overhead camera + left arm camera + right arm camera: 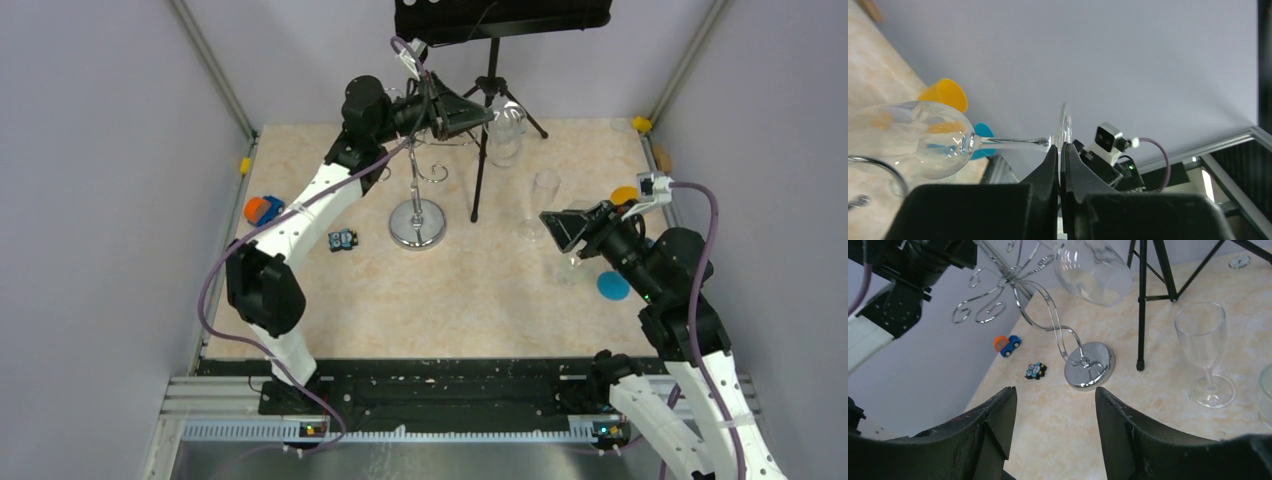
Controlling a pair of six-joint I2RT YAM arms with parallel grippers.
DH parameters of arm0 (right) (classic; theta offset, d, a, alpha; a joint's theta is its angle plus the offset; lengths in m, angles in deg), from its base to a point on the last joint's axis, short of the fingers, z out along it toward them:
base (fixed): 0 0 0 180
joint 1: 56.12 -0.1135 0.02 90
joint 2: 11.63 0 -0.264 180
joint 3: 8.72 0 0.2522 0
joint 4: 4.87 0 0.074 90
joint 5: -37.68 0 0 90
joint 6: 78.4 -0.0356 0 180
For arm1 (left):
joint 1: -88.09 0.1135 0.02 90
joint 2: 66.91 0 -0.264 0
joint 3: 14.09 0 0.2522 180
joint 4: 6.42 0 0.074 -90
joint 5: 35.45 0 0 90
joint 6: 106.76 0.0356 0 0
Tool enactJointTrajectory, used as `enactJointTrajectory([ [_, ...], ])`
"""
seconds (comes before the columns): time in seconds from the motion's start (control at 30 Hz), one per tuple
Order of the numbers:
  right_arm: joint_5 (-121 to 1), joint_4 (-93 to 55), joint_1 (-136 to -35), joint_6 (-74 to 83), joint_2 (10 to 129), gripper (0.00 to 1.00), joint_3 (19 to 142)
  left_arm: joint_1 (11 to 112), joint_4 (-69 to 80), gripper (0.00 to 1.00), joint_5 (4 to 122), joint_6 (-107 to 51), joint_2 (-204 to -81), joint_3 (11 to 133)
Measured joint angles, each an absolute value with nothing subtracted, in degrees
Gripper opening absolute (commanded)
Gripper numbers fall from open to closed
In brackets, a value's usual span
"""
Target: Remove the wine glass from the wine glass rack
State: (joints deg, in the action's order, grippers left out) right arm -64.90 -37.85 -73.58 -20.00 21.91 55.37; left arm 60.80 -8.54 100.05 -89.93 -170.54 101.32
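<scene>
The left gripper [1060, 150] is seen clamped shut on the thin edge of the foot of the wine glass [923, 137]. The glass hangs bowl-down high above the bench [480, 310], just beside the curled hook arms at the top of the wine glass rack [1089, 367]. The foot has cleared its hook. The right gripper [1054, 392] is held well above the right side of the bench, fingers apart with nothing between them, and is turned toward the rack. The step in hand is judged to be the carrying of the glass, already off its hook, to the right gripper. It would be done well if the glass were brought steadily between the right gripper's open fingers rather than swung or twisted, so that the glass is not knocked against them. Because the pinch is taken on a slim glass rim with the bowl hanging below, slow movement is advised lest the glass swing or slip. The rack could be dragged or tipped if the foot catches, so its round base should be watched. The black tripod [1142, 305] stands just beside the hanging bowl, and a second glass [1204, 335] stands upright on the bench beyond it, so a path away from both should be chosen.
</scene>
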Motion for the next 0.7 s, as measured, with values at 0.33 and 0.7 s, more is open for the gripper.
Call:
enactJointTrajectory([
  [0.33, -70.36, -29.04, -73.58, -17.79, 20.65, 0.67, 54.89, 57.63, -23.6, 0.0, 94.8, -109.69, -156.6, 78.93],
  [0.7, -96.07, -21.0, -73.55, -7.8, 32.34, 0.67, 61.84, 52.78, -21.28, 0.0, 94.04, -111.02, -146.04, 69.38],
])
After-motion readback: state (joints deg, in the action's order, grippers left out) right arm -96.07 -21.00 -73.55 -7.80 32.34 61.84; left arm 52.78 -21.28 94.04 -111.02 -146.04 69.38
